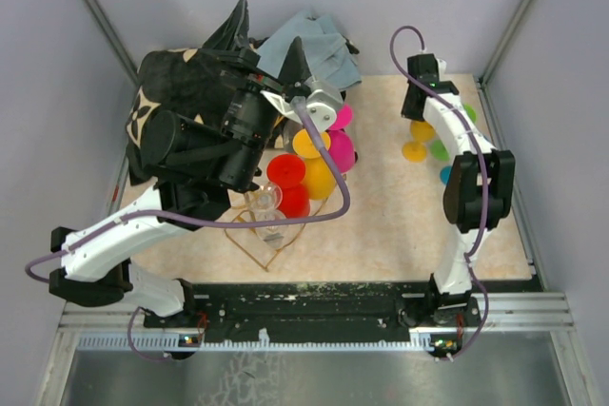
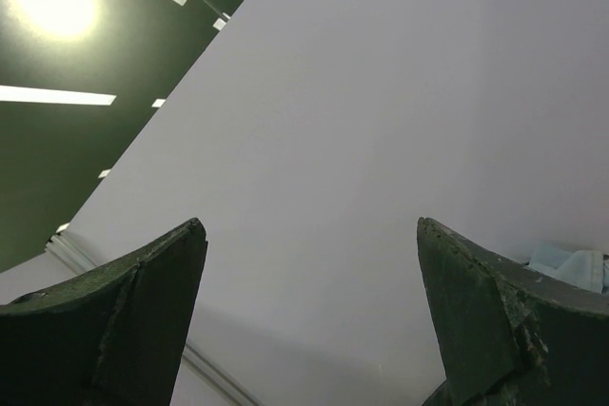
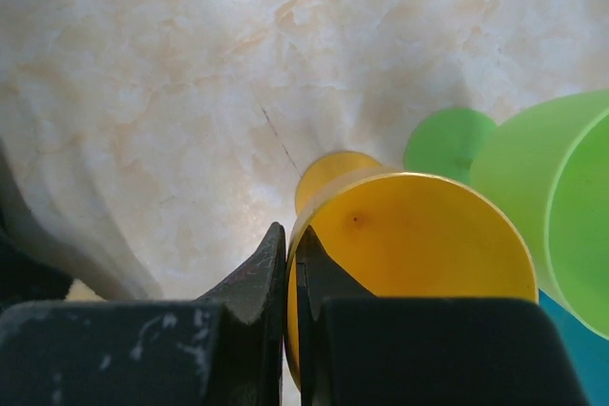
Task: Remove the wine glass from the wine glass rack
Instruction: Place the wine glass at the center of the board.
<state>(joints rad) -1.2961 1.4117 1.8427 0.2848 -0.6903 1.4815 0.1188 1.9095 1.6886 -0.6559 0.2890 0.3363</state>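
Left gripper (image 1: 270,22) well apart from rack (image 1: 250,247)

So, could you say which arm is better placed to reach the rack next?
Likely left: the left gripper is open, its arm over the wine glass rack; the right gripper sits shut elsewhere.
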